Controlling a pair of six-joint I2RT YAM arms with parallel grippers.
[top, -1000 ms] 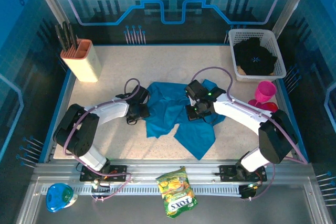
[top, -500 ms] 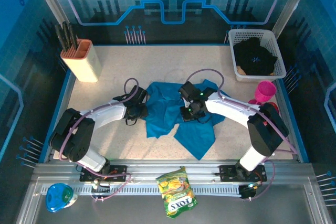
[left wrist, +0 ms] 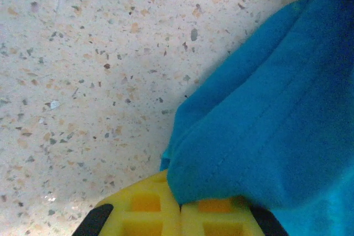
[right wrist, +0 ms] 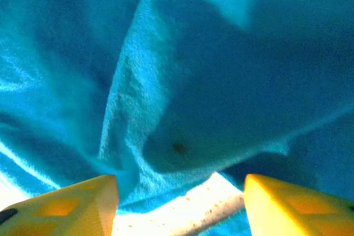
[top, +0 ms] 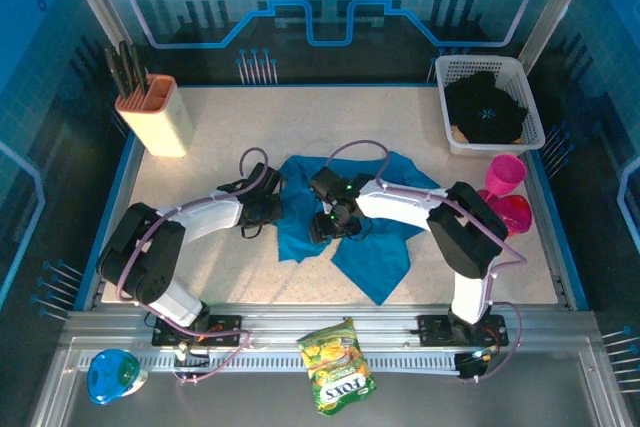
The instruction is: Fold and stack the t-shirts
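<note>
Teal t-shirt [top: 375, 262] lies crumpled; left gripper [left wrist: 180, 211] pinches its edge, right gripper [right wrist: 180, 208] hangs above it, fingers apart. Next probably: a second grasp to spread it.

teal-blue t-shirt [top: 378, 265], speckled beige table [top: 330, 117] (black t-shirt [top: 485, 107], white basket [top: 478, 61], pink cups [top: 506, 172])

Both arms bent inward toward each other. The left gripper [left wrist: 180, 219] was pinched shut on the edge of the teal t-shirt [left wrist: 276, 125]; the right gripper [right wrist: 180, 192] pointed downward, its jaws standing well apart.
</note>
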